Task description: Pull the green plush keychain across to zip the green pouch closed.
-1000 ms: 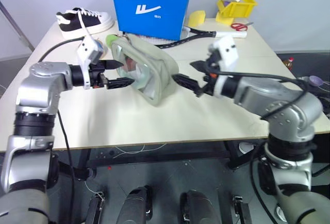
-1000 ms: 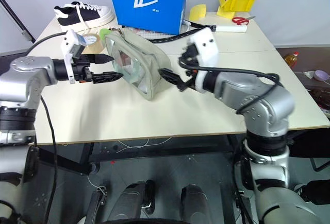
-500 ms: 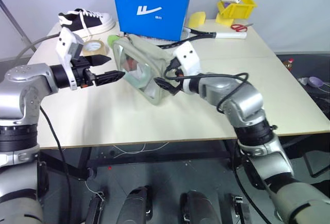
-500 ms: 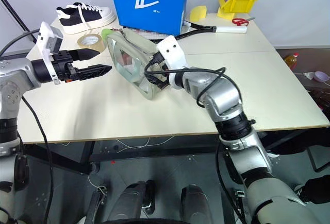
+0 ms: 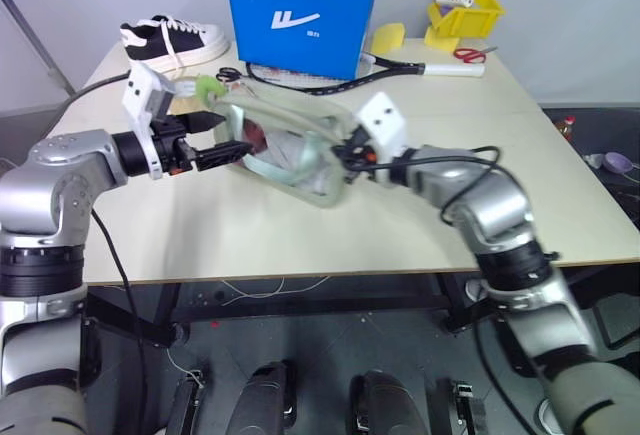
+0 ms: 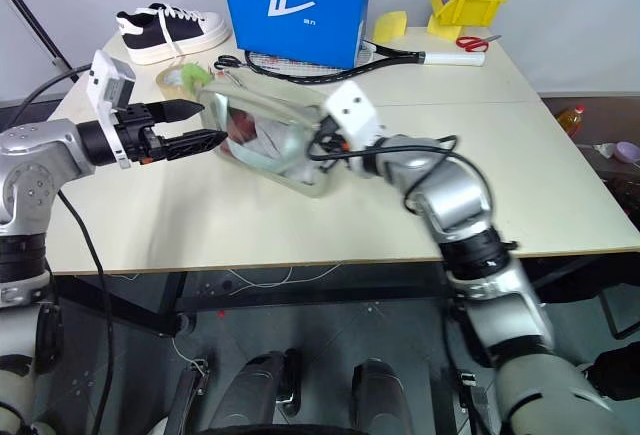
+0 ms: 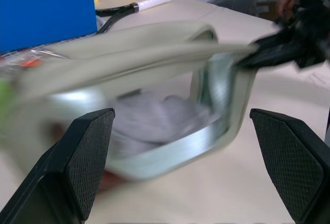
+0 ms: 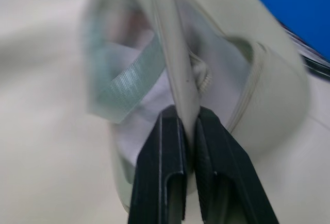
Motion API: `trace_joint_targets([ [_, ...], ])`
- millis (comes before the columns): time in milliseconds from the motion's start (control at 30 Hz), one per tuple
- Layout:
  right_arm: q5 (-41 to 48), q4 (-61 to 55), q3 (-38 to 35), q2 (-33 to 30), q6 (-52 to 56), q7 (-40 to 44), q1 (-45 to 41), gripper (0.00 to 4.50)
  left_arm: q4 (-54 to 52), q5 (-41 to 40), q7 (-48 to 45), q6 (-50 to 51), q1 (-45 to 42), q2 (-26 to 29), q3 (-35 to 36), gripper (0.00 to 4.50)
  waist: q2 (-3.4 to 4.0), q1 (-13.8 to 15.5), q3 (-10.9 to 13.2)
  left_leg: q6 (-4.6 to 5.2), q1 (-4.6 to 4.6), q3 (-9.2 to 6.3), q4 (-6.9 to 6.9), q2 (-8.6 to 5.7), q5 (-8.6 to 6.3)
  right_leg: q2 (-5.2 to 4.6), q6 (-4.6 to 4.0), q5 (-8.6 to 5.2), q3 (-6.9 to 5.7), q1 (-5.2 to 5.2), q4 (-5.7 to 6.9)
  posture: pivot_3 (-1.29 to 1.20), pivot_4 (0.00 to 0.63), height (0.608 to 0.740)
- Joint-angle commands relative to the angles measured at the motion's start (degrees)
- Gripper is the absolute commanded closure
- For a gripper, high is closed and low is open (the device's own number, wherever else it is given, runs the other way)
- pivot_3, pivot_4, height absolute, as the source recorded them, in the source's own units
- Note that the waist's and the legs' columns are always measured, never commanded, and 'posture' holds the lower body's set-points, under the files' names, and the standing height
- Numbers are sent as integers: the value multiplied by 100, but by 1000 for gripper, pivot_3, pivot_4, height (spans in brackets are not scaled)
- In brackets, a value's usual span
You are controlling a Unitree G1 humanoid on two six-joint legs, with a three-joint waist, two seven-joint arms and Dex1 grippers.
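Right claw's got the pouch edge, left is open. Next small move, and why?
Probably ease the open left claw toward the green plush keychain at the pouch's far end and close on it. The right claw is shut on the green pouch edge, bracing it, but the keychain sits ungrasped beside the left fingertips.

Pouch [image 5: 285,150] on table [image 5: 400,215] — box [image 5: 298,10] behind

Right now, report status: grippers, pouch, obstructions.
Right gripper shut on the pouch edge. Left gripper open at the pouch's other end, beside the plush keychain. Nothing blocking.
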Motion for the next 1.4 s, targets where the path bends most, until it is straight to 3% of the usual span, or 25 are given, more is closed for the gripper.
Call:
trace_joint_targets([
  [33,-45,489,-666,-687,-1007,854,18,4383,25,10,-137,-178,-178,62,-19,0,1,-11,1,0,0,1,-2,0,0,0,0,0,0,-1,0,0,150,740],
  [167,-501,1268,-513,-925,-2057,1174,81,4383,114,32,-209,-248,-245,-17,-151,0,1,-74,2,1,3,3,-5,9,1,3,1,0,1,-2,1,0,150,740],
  [300,-435,998,-603,-753,-2022,1243,252,4383,128,39,-241,-271,-259,-12,-184,0,3,-114,3,0,4,16,-8,20,1,6,-2,2,13,-11,5,0,150,740],
  [433,-321,733,-752,-792,-1806,1392,357,2877,280,81,-299,-333,-306,62,-193,0,4,-89,3,0,4,24,-8,23,2,8,-3,3,18,-17,10,0,150,740],
  [600,-390,321,-961,-996,-1700,1390,534,294,688,200,-304,-476,-550,41,-180,0,4,-41,4,0,2,26,-3,21,1,3,-3,3,17,-16,7,0,150,740],
  [800,-216,-388,-1181,-1059,-1182,1347,367,294,1860,353,-287,-810,-996,-30,-56,0,3,-58,6,0,1,26,-2,19,1,-5,-3,4,17,-17,5,0,150,740],
  [933,-272,-372,-853,-683,-955,1266,63,294,1946,323,-556,-799,-1055,-113,-189,0,2,-84,6,0,2,27,-6,25,1,1,-6,5,18,-22,7,0,150,740],
  [1200,-698,1003,-182,-193,-1146,1558,-770,294,1853,428,-657,-841,-983,-178,-245,0,3,-45,7,0,-1,35,-1,22,2,-1,-9,8,21,-23,8,0,150,740],
  [1300,-825,1372,-37,-141,-1422,1752,-878,1087,1821,454,-493,-904,-875,-356,-224,0,2,-45,8,2,-2,36,-2,17,0,1,-6,10,20,-22,7,0,150,740],
  [1400,-898,1475,49,-107,-1633,1936,-940,2629,1957,545,-334,-1061,-890,-561,-213,0,2,-64,8,6,-2,42,-2,14,-1,1,3,15,20,-22,8,0,150,740],
])
